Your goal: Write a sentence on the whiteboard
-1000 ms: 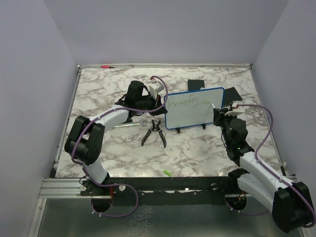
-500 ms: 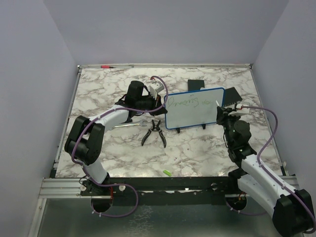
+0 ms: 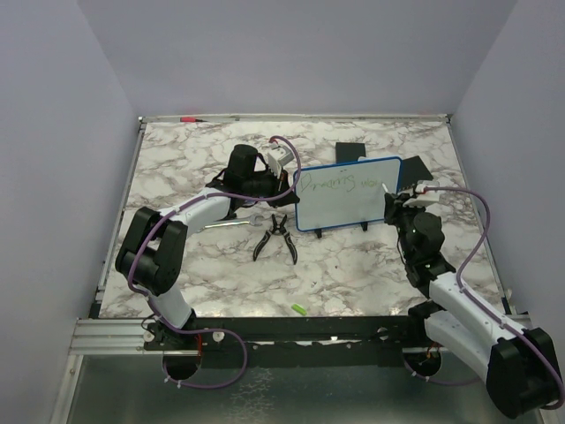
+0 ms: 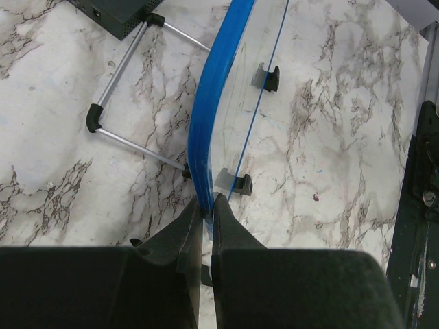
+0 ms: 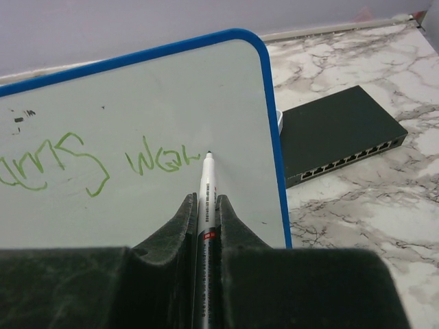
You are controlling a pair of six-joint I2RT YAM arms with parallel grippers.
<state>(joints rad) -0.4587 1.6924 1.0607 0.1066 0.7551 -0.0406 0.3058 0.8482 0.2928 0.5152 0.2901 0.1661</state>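
Note:
The whiteboard (image 3: 346, 196) stands upright on the marble table, blue-framed, with the sentence (image 3: 340, 185) as a green scrawl across its upper part. My left gripper (image 3: 288, 182) is shut on the board's left edge; in the left wrist view its fingers (image 4: 185, 233) pinch the blue frame (image 4: 214, 96). My right gripper (image 5: 205, 200) is shut on a white marker (image 5: 206, 179). The marker's tip sits at the board face (image 5: 137, 96), just right of the last green word (image 5: 159, 163). I cannot tell whether the tip touches.
Black pliers (image 3: 275, 237) lie in front of the board, with a silver tool (image 3: 231, 224) to their left. Black network switches (image 3: 350, 152) (image 5: 336, 133) sit behind the board. A green cap (image 3: 299, 308) lies near the front edge. A red marker (image 3: 188, 118) rests at the far edge.
My right gripper with the marker shifted slightly up-right along the board, then came back to about where it was. The left arm and the board have not moved.

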